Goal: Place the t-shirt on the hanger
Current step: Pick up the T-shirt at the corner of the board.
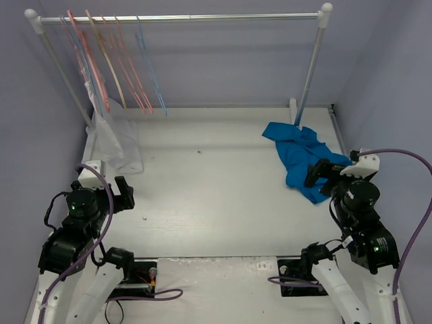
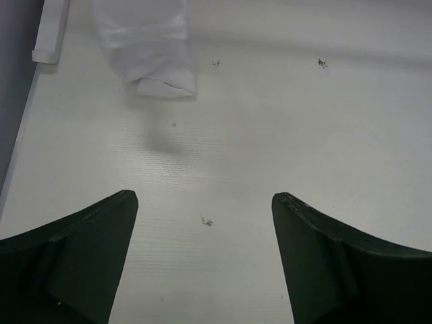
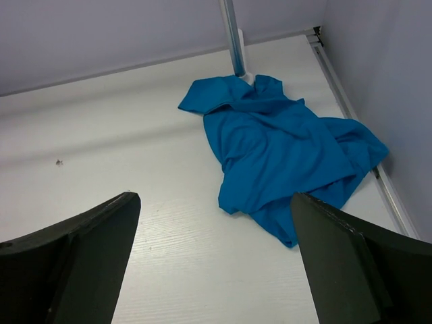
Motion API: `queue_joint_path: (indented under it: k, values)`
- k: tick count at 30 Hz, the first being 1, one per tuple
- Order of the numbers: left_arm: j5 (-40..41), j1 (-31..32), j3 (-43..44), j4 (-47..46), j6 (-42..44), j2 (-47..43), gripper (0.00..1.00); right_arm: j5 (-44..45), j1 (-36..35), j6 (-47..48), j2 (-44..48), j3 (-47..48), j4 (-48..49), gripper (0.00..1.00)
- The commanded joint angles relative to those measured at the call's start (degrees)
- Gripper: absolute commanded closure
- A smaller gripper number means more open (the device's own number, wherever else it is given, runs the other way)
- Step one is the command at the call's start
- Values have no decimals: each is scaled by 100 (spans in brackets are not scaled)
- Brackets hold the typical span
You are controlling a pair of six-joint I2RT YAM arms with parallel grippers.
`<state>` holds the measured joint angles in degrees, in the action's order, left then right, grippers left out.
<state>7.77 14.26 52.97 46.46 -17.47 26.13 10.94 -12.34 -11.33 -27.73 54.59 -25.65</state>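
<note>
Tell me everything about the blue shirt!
The t-shirt is bright blue, plain, soft-looking cloth. It lies crumpled in a heap, folded over itself, on the white table at the far right, its far edge by the foot of the rack pole. The right gripper is open beside it, not holding it.

Robot lab test cell. Bare white table (image 1: 216, 202) boxed in by plain lilac-grey walls (image 1: 229, 61); metal clothes rail (image 1: 182, 17) with a few hangers (image 1: 113, 64); two arms (image 1: 74, 236) bolted at the near edge, trailing purple cables (image 1: 403, 152).
</note>
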Motion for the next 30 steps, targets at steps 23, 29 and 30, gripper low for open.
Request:
queue_joint_path:
  k: [23, 29, 30]
  values:
    - [-987, 24, 1225, 575, -819, 1580, 18, 111, 1831, -2338, -4864, -36, 1844, 2]
    - [-1199, 33, 1049, 549, -916, 1413, 18, 84, 2227, -2699, -5900, -97, 2107, 4]
    - [-1216, 33, 1031, 557, -924, 1395, 18, 101, 2262, -2716, -5998, -97, 2177, 4]
